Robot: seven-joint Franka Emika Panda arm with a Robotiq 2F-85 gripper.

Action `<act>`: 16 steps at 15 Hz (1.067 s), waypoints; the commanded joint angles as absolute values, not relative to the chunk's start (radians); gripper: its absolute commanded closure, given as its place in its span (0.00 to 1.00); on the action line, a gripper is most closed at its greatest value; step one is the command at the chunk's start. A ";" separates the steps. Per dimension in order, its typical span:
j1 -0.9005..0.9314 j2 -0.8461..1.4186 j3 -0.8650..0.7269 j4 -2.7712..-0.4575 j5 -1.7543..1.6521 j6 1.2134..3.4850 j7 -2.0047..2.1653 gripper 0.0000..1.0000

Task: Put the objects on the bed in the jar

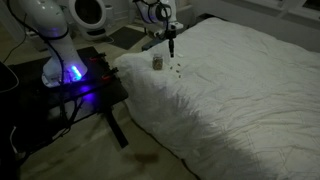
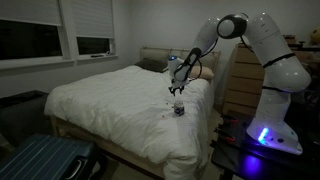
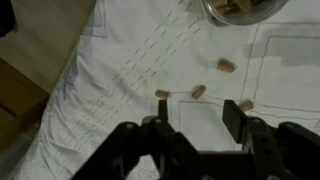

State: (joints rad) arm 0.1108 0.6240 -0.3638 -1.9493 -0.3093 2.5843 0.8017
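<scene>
- The large bed with the rumpled white quilted cover (image 1: 250, 90) fills most of both exterior views. My work lies near one of its edges, on the side where my base stands.
- My white jointed arm (image 2: 262, 50) reaches out over that edge and hangs me above the quilt.
- The small upright greyish see-through jar (image 1: 157, 62) stands on the cover, just beside the spot under me. In the wrist view only its rim (image 3: 240, 8) shows, cut off by the top edge, with a few pale pieces inside.
- My black gripper (image 3: 197, 122) hovers clear of the cover, pointing down. Its two fingers (image 3: 236, 118) stand apart with nothing between them, so I am carrying nothing.
- The tiny olive-brown bits (image 3: 198, 92) lie scattered on the quilt between me and the jar. I count four in the wrist view.
  - One lies straight ahead of the gap in my jaws.
  - One lies off toward the other finger (image 3: 162, 94).
  - One almost touches the fingertip on the jar's side (image 3: 245, 104).
  - One lies nearer the jar (image 3: 226, 67).
- I judge the centred bit to be the one to take, with a short advance and then a straight drop. It looks oblong, lying aslant to the line from finger to finger, though it is too small to be sure. A slight wrist turn may help me close across its narrow side.
</scene>
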 commanded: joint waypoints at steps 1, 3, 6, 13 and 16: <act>0.119 0.692 -0.379 -1.907 -0.309 2.636 0.840 0.07; 0.111 0.725 -0.369 -1.890 -0.292 2.654 0.818 0.00; 0.108 0.776 -0.367 -1.856 -0.276 2.683 0.797 0.00; 0.041 0.855 -0.297 -1.777 -0.158 2.717 0.691 0.00; 0.013 0.875 -0.267 -1.750 -0.095 2.704 0.624 0.00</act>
State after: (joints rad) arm 0.0510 0.8535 -0.3000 -1.7895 -0.1519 2.7062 0.6974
